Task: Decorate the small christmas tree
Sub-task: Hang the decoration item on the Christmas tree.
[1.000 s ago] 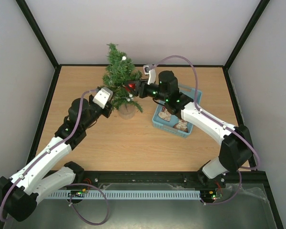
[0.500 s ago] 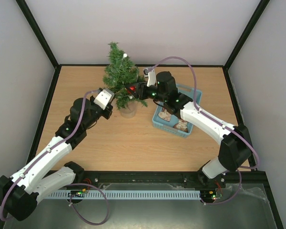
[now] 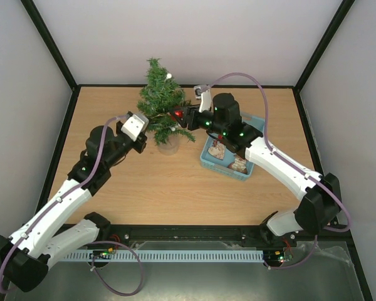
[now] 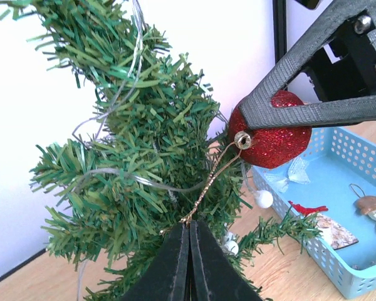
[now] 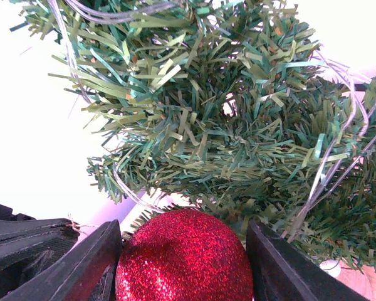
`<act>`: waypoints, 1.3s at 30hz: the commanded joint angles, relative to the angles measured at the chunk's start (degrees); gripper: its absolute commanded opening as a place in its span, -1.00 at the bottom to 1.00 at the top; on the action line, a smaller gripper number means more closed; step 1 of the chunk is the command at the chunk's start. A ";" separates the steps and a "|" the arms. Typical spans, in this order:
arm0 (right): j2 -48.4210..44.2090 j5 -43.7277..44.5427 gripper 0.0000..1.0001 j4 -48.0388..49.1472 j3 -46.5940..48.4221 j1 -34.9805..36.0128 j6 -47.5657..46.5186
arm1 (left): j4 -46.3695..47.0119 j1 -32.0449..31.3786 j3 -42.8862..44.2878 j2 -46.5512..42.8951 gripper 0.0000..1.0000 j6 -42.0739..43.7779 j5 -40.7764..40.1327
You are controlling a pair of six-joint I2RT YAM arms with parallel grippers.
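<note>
The small christmas tree (image 3: pixel 160 100) stands by the table's (image 3: pixel 150 188) far edge, with a blue basket (image 4: pixel 326 263) just to its right and open wood along the near edge. The right gripper (image 5: pixel 183 248), fingers about half spread, clamps a red glitter ball (image 4: pixel 276 144) against the tree's right-hand branches. The left gripper (image 4: pixel 190 229), fingers pressed fully together, pinches the ball's gold thread (image 4: pixel 207 188) low among the needles.

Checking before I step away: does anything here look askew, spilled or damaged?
Nothing stands out. The tree stands on its cup, the basket holds its ornaments inside, and the red ball sits in the right gripper, its gold thread pinched by the left gripper.
</note>
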 commanded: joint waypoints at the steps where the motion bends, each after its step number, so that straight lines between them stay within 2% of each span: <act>1: -1.88 0.66 0.01 -0.41 -0.31 0.41 0.60 | -0.34 0.26 2.35 0.62 -0.95 2.39 0.50; 23: -1.61 3.26 0.01 -2.69 -1.48 0.44 0.75 | -1.73 -1.62 5.22 6.41 -0.95 7.49 -0.87; 39: 1.65 4.39 0.01 -4.58 0.70 0.49 -1.11 | -5.18 -1.78 6.80 9.51 -0.95 8.14 -3.56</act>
